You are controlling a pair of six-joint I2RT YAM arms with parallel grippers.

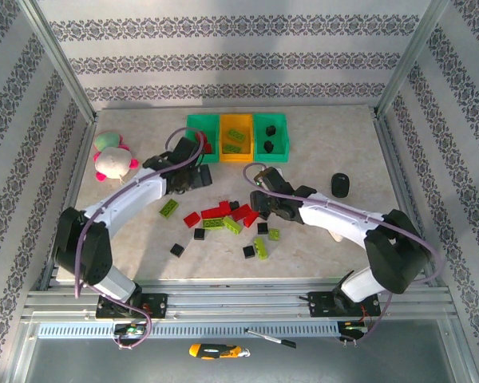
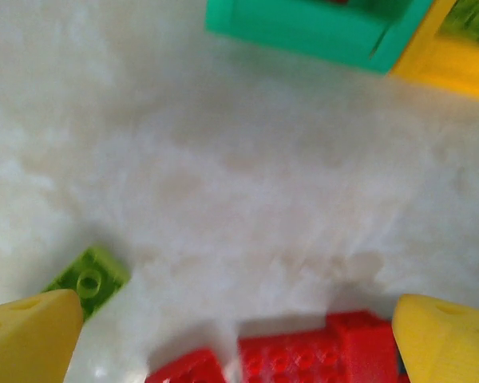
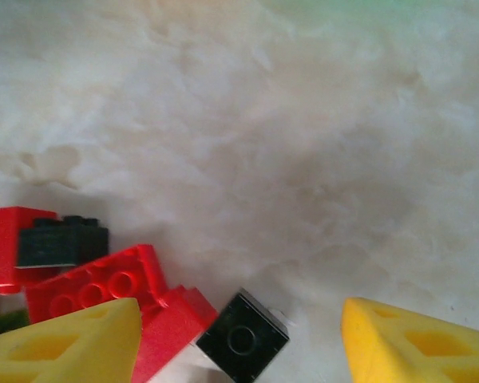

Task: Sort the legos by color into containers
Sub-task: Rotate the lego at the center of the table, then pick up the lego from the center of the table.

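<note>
Seen from above, the three containers (image 1: 237,159) stand in a row at the far side of the table (image 1: 343,231). Lime bricks (image 1: 236,138) lie in the orange middle one and two black bricks (image 1: 269,146) in the green one on the right. The loose legos (image 1: 223,212) are spread in the middle of the table, between the two arms (a plush toy (image 1: 112,159) sits far to the left).

The wrist cameras give what is too small to read from above. The left claw (image 2: 235,323) is wide open and holds nothing. Red bricks (image 2: 303,355) lie on the table between its yellow fingers (image 2: 28,339), a lime brick (image 2: 88,278) is just beside one finger, and the corners of the green and orange containers are ahead.

The right claw (image 3: 239,319) is also open. One small black brick (image 3: 242,338) lies on the table between its fingers, touching neither as far as I can see. A red pile (image 3: 96,289) with another black piece (image 3: 62,241) on it is beside one finger.
</note>
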